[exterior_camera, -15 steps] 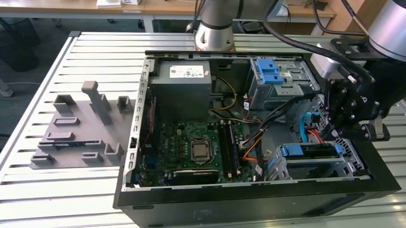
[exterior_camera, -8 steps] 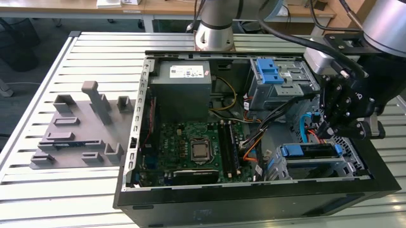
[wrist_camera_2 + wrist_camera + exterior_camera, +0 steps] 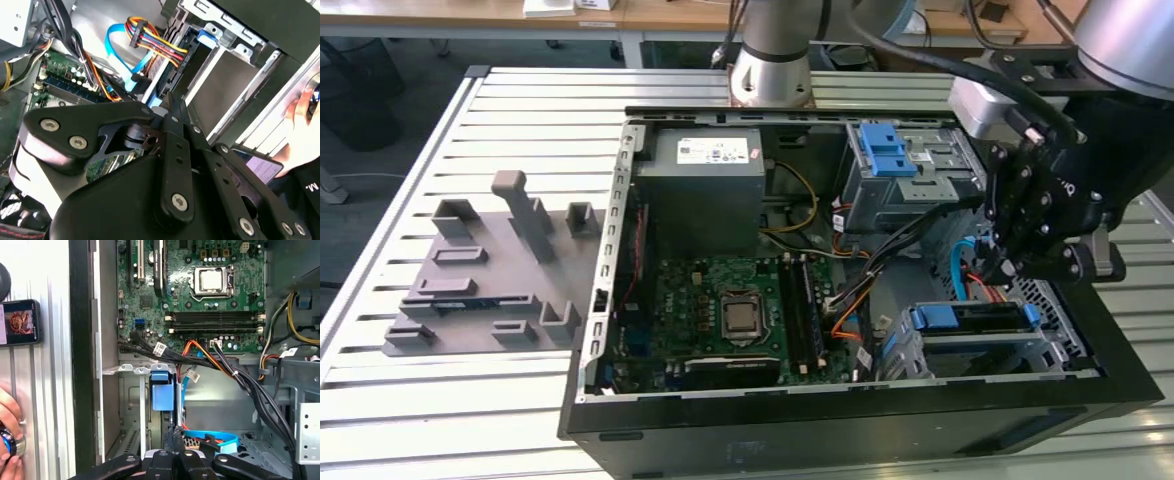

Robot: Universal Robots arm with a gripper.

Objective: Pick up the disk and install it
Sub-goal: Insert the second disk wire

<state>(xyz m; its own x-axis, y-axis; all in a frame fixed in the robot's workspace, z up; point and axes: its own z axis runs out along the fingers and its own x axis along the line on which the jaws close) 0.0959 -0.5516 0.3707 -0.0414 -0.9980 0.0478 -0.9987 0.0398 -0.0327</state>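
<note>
The closed hand [image 3: 175, 435] hangs just beside the slotted-in disk [image 3: 162, 390].

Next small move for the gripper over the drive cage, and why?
Probably ease a little further toward the blue-framed disk to press it. It already sits in the grey metal cage, and the shut gripper hangs close over it, holding nothing. Whether it's fully seated isn't visible.

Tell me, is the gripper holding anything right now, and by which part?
Nothing. The gripper is shut with nothing between its fingertips, inside the computer case near the blue-latched drive bay.
</note>
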